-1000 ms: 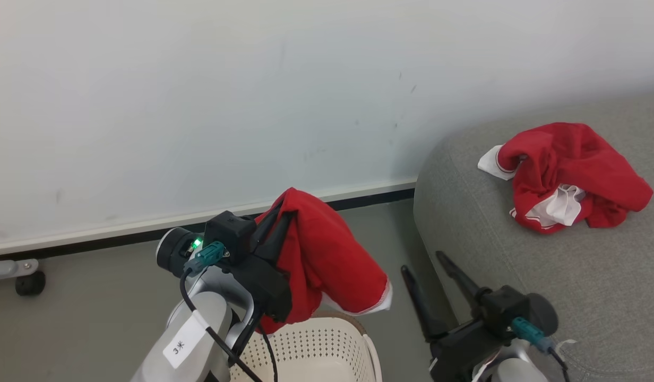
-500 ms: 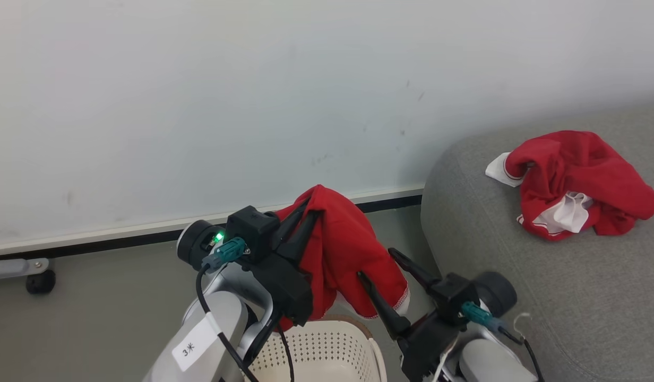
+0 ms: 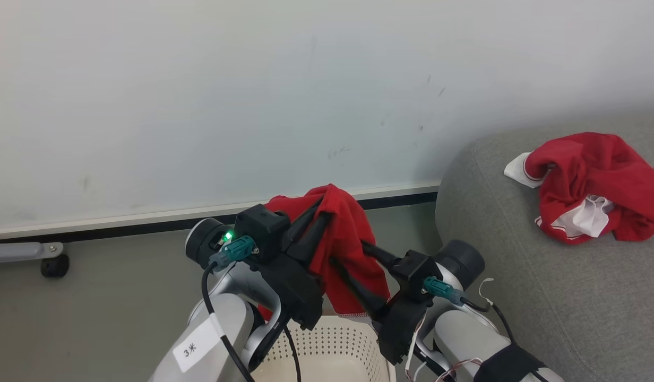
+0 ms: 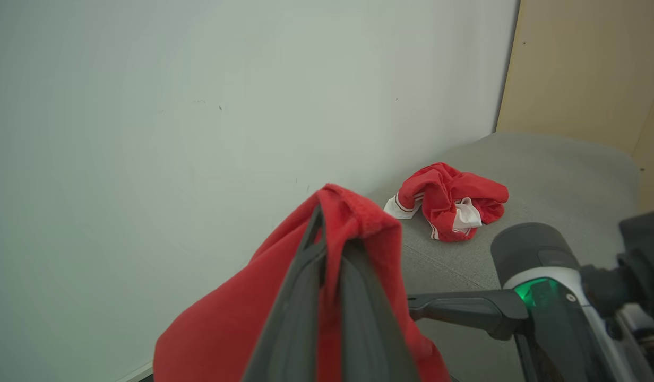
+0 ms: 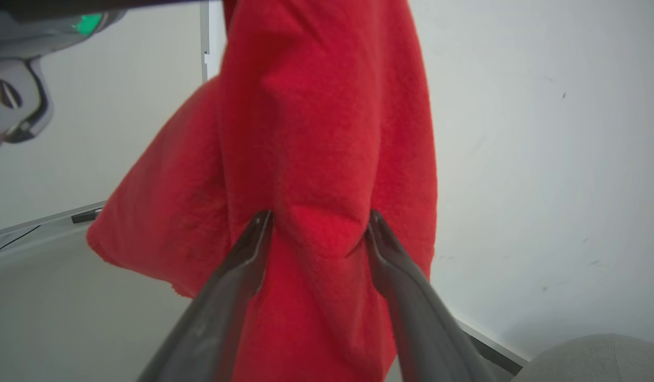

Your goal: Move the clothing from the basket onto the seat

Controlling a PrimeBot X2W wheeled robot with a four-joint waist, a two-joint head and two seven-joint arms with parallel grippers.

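The left gripper [image 3: 329, 207] [image 4: 327, 249] is raised over the basket [image 3: 332, 350], its 2 fingers pressed tight together on the top fold of the red garment [image 3: 348, 223] [image 4: 226, 329] [image 5: 321, 132], which drapes down from them in a loose bunch. In the head view the lower hem of the cloth hangs just over the far rim of the cream, hole-patterned basket, so this piece is in the air, clear of both basket and seat. The right gripper [image 3: 347, 251] [image 5: 319, 215] reaches in from the right at the hanging cloth. Its 2 fingers stand wide apart, 1 on each side of a fold; the right wrist view shows both tips touching the fabric and denting it, with a bulge of red between them, and they are not closed down on it. A green light glows on the left wrist [image 3: 227, 235]. The jersey [image 3: 592, 196] [image 4: 449, 201] lies crumpled on top of the grey seat [image 3: 518, 276] [image 4: 560, 175] [image 5: 597, 361], well apart from both grippers, with a white sleeve end sticking out on its left and a patch of white showing in its middle. Behind everything is a pale wall [image 3: 252, 106] with a white and black skirting strip, and the grey floor [image 3: 93, 307] runs below it. A small black caster [image 3: 54, 265] on a grey bracket sits at the left edge, by the skirting.
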